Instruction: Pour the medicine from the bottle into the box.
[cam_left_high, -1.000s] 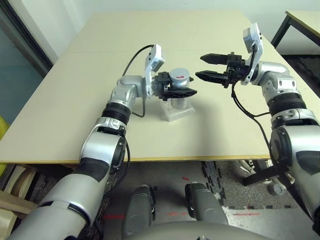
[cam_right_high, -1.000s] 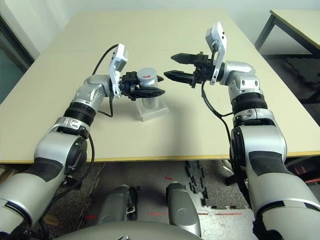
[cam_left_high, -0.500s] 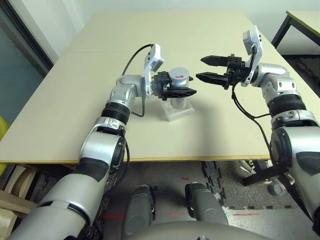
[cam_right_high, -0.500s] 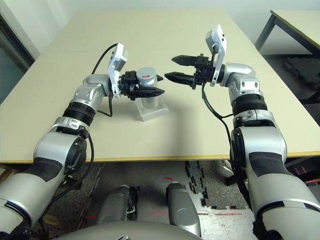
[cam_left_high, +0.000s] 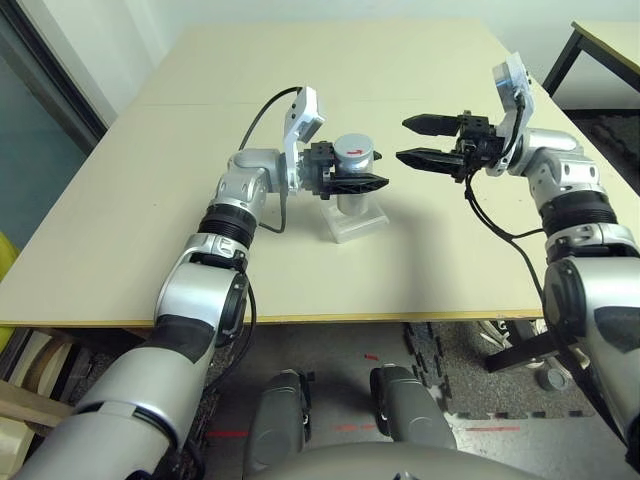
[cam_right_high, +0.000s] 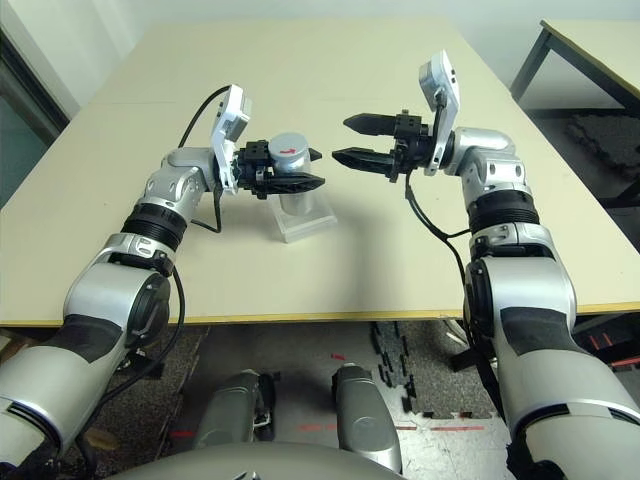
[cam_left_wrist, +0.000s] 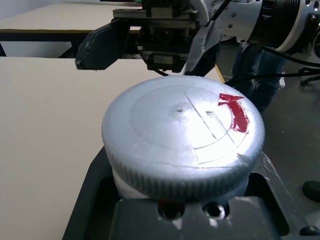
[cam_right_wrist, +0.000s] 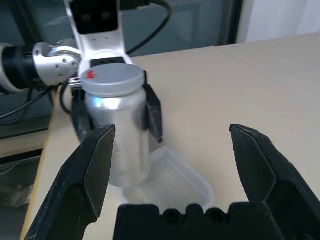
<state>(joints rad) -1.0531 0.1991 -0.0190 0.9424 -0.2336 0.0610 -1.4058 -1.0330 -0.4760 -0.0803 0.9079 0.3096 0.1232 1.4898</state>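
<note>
Holding the bottle (cam_left_high: 355, 170) upright above the box (cam_left_high: 357, 222) in my clenched left gripper (cam_left_high: 368, 178), I noted only a slight re-aiming of my open, empty right gripper (cam_left_high: 420, 141) over the last second, near the still-closed cap (cam_left_wrist: 182, 137).
</note>
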